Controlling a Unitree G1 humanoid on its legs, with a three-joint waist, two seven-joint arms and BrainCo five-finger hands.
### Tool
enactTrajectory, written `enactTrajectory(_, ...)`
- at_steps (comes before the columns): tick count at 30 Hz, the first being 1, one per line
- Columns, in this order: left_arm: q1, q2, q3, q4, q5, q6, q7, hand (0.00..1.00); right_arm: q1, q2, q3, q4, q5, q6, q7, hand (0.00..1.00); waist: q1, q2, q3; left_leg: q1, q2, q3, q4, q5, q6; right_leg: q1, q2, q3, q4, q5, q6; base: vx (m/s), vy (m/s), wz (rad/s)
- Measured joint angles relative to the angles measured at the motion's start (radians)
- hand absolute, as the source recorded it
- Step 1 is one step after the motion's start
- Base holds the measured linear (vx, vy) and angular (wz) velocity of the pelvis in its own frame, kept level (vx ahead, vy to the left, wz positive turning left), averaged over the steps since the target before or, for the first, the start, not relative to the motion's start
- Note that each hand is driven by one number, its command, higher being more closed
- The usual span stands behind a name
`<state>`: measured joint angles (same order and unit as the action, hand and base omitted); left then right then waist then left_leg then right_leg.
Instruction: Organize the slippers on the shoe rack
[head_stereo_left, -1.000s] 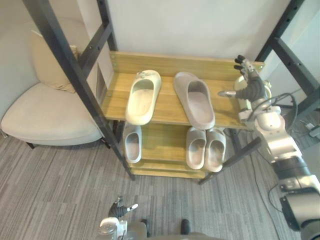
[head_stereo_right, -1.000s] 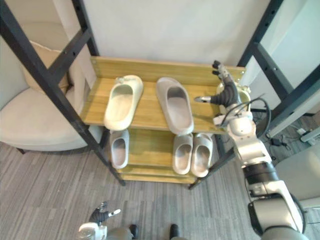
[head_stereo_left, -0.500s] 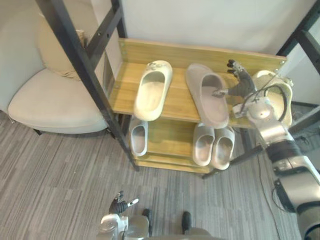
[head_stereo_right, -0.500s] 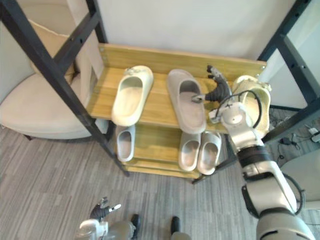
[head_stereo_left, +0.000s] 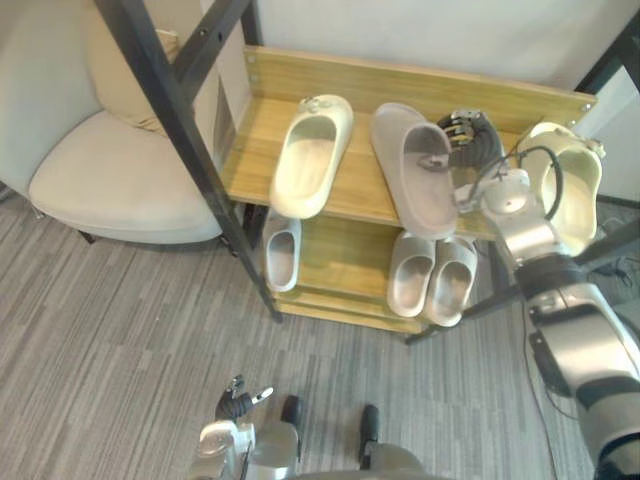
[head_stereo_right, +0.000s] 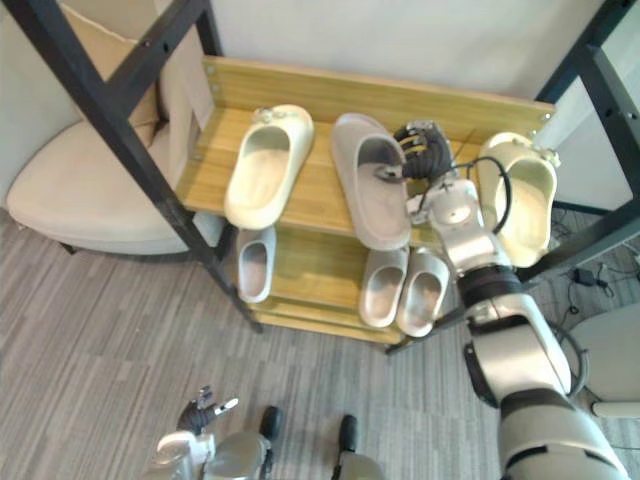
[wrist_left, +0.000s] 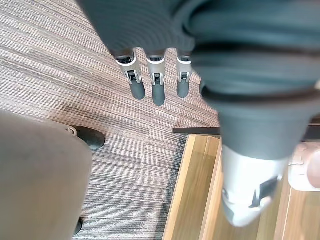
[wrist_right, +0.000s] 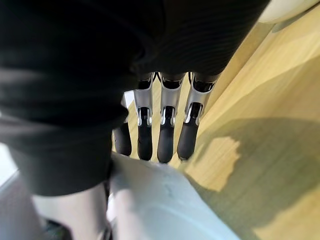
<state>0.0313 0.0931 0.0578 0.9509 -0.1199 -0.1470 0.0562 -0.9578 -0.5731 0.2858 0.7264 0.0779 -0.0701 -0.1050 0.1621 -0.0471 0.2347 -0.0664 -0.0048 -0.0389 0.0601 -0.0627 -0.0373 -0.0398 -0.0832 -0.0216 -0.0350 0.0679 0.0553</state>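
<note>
A wooden shoe rack (head_stereo_left: 340, 85) stands on grey striped carpet (head_stereo_left: 120, 330) against a white wall (head_stereo_left: 420, 35), with a cream armchair (head_stereo_left: 110, 180) at the left of the frame. On the top shelf lie a cream slipper (head_stereo_left: 310, 155) and, to its right, a grey slipper (head_stereo_left: 415, 175). The right hand (head_stereo_left: 468, 140) is closing on the grey slipper's right edge, thumb inside and fingers curled outside. A second cream slipper (head_stereo_left: 565, 195) sits at the rack's right end. The left hand (head_stereo_left: 235, 405) hangs with its fingers relaxed over the carpet at the bottom of the frame.
</note>
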Motion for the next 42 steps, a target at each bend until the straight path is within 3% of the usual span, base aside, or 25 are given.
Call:
enactTrajectory(7, 0.000, 0.002, -0.001, 0.000, 0.000, 0.001, 0.000, 0.00, 0.014, 0.013, 0.001, -0.017, 0.003, -0.002, 0.007, 1.00, -0.003, -0.002, 0.001, 0.007, 0.008, -0.005, -0.007, 0.004, -0.006, -0.001, 0.010, 0.006, 0.000, -0.008, 0.008, -0.02, -0.020, -0.04)
enactTrajectory(16, 0.004, 0.011, -0.002, 0.005, 0.002, 0.010, 0.001, 0.00, 0.241, 0.004, -0.049, -0.320, 0.011, -0.013, 0.009, 1.00, -0.026, -0.012, -0.002, 0.034, 0.001, 0.000, -0.006, 0.003, 0.005, 0.014, 0.004, 0.013, 0.014, -0.022, 0.016, 0.02, 0.017, -0.02)
enactTrajectory(18, 0.010, 0.015, 0.000, 0.005, 0.002, 0.010, 0.001, 0.00, 0.300, 0.005, -0.057, -0.397, 0.014, -0.020, 0.010, 1.00, -0.043, -0.014, -0.004, 0.034, -0.003, 0.000, -0.006, 0.002, 0.006, 0.014, -0.001, 0.012, 0.014, -0.022, 0.016, 0.01, 0.018, 0.00)
enactTrajectory(22, 0.017, 0.018, 0.000, 0.005, 0.005, 0.019, 0.001, 0.00, 0.446, 0.026, -0.163, -0.577, 0.058, -0.055, 0.011, 1.00, -0.058, -0.014, -0.007, 0.049, -0.007, 0.001, -0.004, 0.000, 0.009, 0.028, -0.005, 0.013, 0.014, -0.022, 0.016, 0.00, 0.009, 0.00)
enactTrajectory(28, 0.033, 0.018, 0.000, 0.025, 0.042, 0.028, -0.002, 0.00, 0.588, 0.081, -0.252, -0.754, 0.099, -0.107, 0.014, 1.00, -0.074, -0.011, -0.067, 0.052, -0.008, 0.002, -0.003, -0.001, 0.009, 0.033, -0.006, 0.015, 0.011, -0.023, 0.017, -0.01, -0.001, 0.00)
enactTrajectory(36, 0.056, 0.010, -0.007, 0.053, 0.042, 0.028, -0.020, 0.00, 0.810, 0.187, -0.278, -0.941, 0.203, -0.149, 0.113, 1.00, -0.100, 0.012, -0.122, 0.068, -0.007, 0.003, -0.004, -0.007, -0.001, 0.042, -0.009, 0.022, 0.012, -0.045, 0.018, -0.03, 0.001, 0.00)
enactTrajectory(42, 0.057, 0.011, -0.015, 0.062, 0.068, 0.025, -0.023, 0.00, 0.938, 0.189, -0.232, -0.951, 0.205, -0.157, 0.209, 1.00, -0.106, 0.020, -0.134, 0.075, -0.005, 0.001, -0.003, -0.004, 0.005, 0.050, -0.008, 0.018, 0.009, -0.038, 0.017, 0.01, 0.000, 0.01)
